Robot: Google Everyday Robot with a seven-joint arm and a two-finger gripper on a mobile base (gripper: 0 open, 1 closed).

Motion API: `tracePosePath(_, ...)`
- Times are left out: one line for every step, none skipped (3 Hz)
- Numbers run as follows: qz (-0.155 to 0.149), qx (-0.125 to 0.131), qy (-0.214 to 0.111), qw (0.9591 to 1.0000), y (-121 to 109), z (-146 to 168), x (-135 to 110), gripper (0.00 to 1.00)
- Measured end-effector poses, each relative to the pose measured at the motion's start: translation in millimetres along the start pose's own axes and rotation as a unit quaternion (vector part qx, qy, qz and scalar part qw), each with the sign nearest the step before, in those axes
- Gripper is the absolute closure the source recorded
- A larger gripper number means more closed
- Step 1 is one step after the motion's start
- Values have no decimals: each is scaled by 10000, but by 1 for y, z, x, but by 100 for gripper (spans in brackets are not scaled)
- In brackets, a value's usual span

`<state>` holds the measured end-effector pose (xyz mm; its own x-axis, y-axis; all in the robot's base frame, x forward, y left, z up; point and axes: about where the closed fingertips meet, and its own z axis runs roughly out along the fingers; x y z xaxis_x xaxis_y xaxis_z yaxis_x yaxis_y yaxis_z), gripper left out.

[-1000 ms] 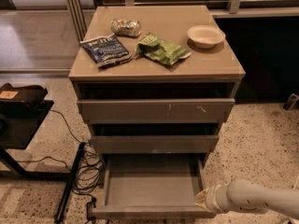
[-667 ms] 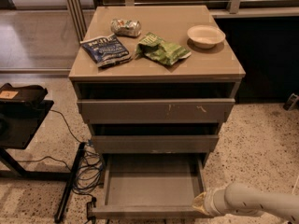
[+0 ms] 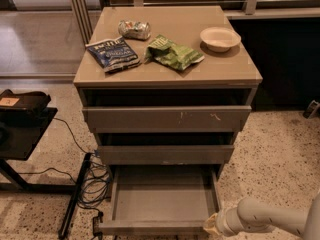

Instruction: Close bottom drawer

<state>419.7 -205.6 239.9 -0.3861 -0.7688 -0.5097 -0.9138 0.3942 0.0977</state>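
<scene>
The bottom drawer (image 3: 155,227) stands pulled well out at the foot of the cabinet (image 3: 167,119), below two drawers. The gripper (image 3: 212,225) sits at the drawer's front right corner, just beside the front panel's end. Whether it is spread or pressed together cannot be told.

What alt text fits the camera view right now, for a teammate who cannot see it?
The bottom drawer stands pulled far out of the grey cabinet, with the robot's gripper low at its front right corner. On top lie a blue snack bag, a green snack bag, a crumpled silver item and a white bowl.
</scene>
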Motion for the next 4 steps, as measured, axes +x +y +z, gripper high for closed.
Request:
tracePosePath(108, -377, 100, 9992, 6, 22, 16, 100)
tracePosePath(78, -698, 224, 9973, 16, 41, 22, 100)
tracePosePath(10, -869, 283, 9958, 23, 54, 23, 100)
tracePosePath(9, -872, 283, 9958, 23, 54, 23, 81)
